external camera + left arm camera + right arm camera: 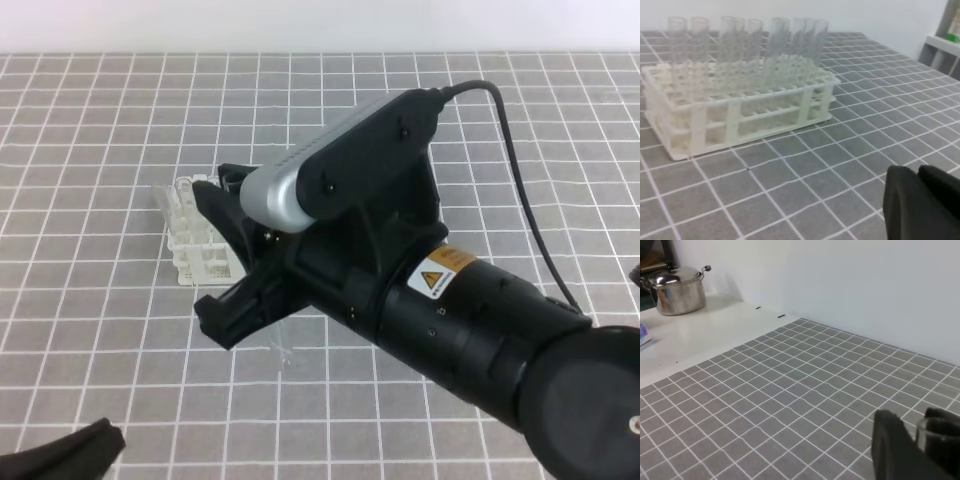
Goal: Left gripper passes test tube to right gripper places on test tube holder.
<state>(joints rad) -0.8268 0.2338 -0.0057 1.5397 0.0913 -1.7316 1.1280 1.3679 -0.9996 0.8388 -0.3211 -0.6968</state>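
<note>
The white test tube holder (190, 250) stands left of centre with several clear tubes upright in it; the left wrist view shows it close up (740, 110). My right gripper (235, 275) reaches in from the lower right and partly covers the holder. In the right wrist view the test tube (927, 432) shows its open rim between the right gripper's (920, 450) black fingers. A faint stretch of the tube (284, 345) hangs below the jaws. My left gripper (70, 450) sits low at the bottom left corner, away from the holder. Its fingers (905, 205) overlap, so any gap is hidden.
A grey cloth with a white grid (100, 120) covers the table. A steel pot (677, 290) stands on a white counter beyond the table's far edge. A pale shelf (945, 45) stands off to the right of the holder.
</note>
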